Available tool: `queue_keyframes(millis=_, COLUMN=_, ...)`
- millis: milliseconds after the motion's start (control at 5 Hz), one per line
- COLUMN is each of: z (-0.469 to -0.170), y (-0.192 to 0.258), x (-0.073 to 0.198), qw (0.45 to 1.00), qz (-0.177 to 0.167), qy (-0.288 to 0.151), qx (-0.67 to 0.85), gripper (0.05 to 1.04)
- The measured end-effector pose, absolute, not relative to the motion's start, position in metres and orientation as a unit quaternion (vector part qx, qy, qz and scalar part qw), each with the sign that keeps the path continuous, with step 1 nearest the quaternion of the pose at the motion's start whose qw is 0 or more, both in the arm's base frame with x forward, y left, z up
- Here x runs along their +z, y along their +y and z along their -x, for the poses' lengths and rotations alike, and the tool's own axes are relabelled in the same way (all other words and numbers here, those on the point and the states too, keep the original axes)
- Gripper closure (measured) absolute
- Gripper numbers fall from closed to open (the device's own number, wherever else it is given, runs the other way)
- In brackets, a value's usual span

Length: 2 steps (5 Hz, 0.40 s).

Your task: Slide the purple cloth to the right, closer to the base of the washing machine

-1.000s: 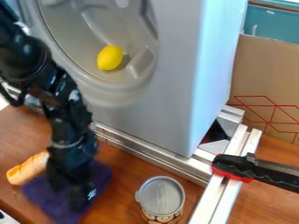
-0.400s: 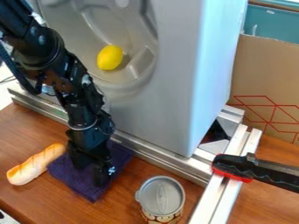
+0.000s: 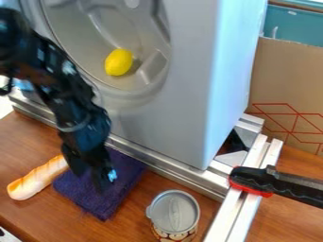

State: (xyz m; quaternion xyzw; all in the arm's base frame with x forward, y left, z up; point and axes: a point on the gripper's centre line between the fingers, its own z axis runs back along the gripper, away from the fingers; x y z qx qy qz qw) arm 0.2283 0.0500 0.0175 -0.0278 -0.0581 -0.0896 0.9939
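Note:
Over the purple cloth (image 3: 116, 196), at the lower left, hangs the black gripper (image 3: 89, 178), its two fingers spread apart with nothing seen between them. The cloth lies on the wooden table, turned at an angle, and the arm hides part of its upper left side. A toy bread loaf (image 3: 37, 179) lies just left of the cloth. To the cloth's lower right stands a can with a grey lid (image 3: 174, 211). A yellow lemon (image 3: 118, 62) rests inside the round grey drum opening, above and to the right of the gripper.
The grey machine body (image 3: 189, 94) rises behind the cloth, with metal rails (image 3: 167, 166) along its base. A black and red clamp (image 3: 255, 181) grips the rail at the right. A cardboard sheet (image 3: 287, 85) stands behind, at the right edge.
The cloth shifted up and right between the first two frames, along with the gripper, and has since stayed put. Since then the gripper has moved slightly up and left.

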Motion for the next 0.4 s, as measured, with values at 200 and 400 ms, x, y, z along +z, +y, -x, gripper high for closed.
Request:
queue_keyframes(millis=200, z=-0.216, y=0.05, x=0.04, qw=0.993, qz=0.015, qy=-0.075, qx=-0.087, gripper=0.084)
queue_keyframes(millis=400, z=-0.189, y=0.058, x=0.043, qw=0.995, qz=-0.003, qy=-0.035, qx=-0.088, gripper=0.084)
